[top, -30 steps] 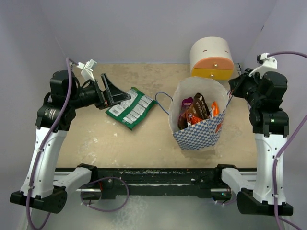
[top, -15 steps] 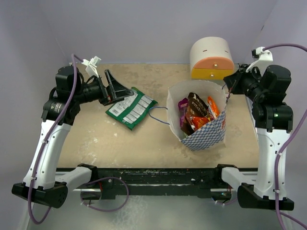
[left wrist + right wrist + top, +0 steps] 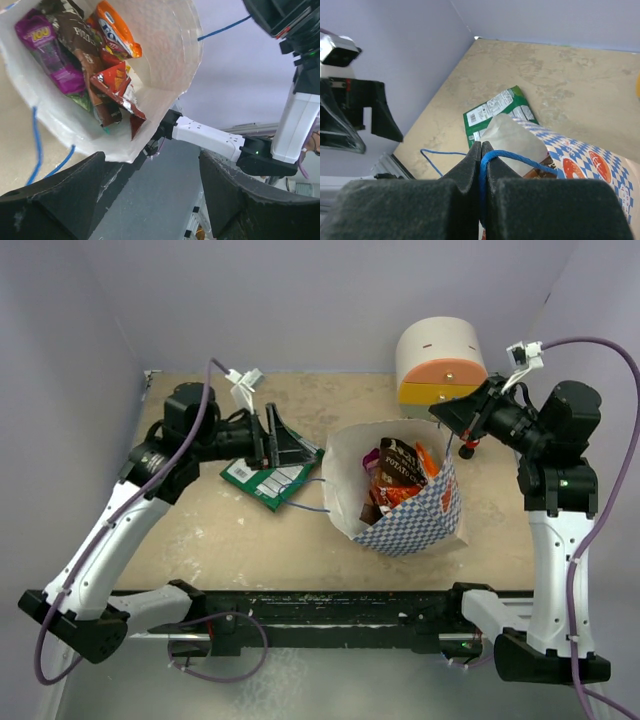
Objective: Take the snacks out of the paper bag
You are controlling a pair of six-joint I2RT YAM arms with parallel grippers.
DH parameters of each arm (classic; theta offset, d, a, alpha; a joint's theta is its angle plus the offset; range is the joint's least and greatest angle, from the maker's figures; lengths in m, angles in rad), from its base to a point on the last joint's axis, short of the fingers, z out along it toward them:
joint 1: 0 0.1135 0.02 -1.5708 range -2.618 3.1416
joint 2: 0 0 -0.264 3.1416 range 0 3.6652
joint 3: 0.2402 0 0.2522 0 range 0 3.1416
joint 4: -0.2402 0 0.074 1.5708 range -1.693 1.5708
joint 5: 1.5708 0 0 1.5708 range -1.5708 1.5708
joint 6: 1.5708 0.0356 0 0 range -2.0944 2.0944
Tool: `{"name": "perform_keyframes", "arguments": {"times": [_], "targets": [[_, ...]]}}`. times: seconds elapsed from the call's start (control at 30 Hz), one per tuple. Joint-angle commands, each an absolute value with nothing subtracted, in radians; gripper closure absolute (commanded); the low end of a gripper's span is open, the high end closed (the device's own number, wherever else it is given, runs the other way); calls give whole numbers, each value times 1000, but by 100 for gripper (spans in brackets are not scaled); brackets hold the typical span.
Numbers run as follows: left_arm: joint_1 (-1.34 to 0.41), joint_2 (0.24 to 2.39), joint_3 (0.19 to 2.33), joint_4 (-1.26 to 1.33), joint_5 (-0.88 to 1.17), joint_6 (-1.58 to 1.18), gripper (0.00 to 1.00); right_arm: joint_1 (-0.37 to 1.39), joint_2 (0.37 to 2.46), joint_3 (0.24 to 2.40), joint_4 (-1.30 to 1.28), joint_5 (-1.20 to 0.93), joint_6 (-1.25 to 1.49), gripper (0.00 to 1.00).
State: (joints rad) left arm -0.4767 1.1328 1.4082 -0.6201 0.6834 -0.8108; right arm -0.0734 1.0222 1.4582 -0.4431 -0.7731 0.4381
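L gripper (image 3: 292, 443) spread; R gripper (image 3: 481, 148) clamped.

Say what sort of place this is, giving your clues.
Probably a robot lab workcell: a left arm and right arm mounted at a table's edge, plain lilac walls around it, staged props: a paper bag of snacks and a mini cabinet.

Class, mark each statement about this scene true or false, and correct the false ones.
1. The right gripper is shut on the blue handle. True.
2. The green packet lies inside the bag. False: it lies on the table, left of the bag.
3. The left gripper is open and empty. True.
4. The bag holds nothing. False: several packets are inside.
5. The cabinet stands in front of the bag. False: it stands behind it.
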Motion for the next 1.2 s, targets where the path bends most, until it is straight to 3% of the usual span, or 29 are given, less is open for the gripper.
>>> {"name": "perform_keyframes", "arguments": {"times": [0.0, 0.27, 0.37, 0.63, 0.83, 1.17], "targets": [[-602, 1195, 1455, -539, 557, -778, 24, -75, 983, 1488, -274, -812, 508, 100], [-859, 1434, 1531, -461, 219, -676, 57, -75, 1009, 1584, -475, -760, 431, 100], [-893, 1538, 1602, -437, 155, -621, 63, -75, 1009, 1587, -507, -754, 428, 100], [-937, 1698, 1655, -406, -49, -654, 64, -75, 1010, 1629, -540, -743, 407, 100], [-960, 1779, 1665, -413, -77, -671, 56, -75, 1008, 1633, -562, -745, 388, 100], [-979, 1891, 1665, -396, -77, -674, 55, -75, 1009, 1639, -589, -741, 362, 100]]}}
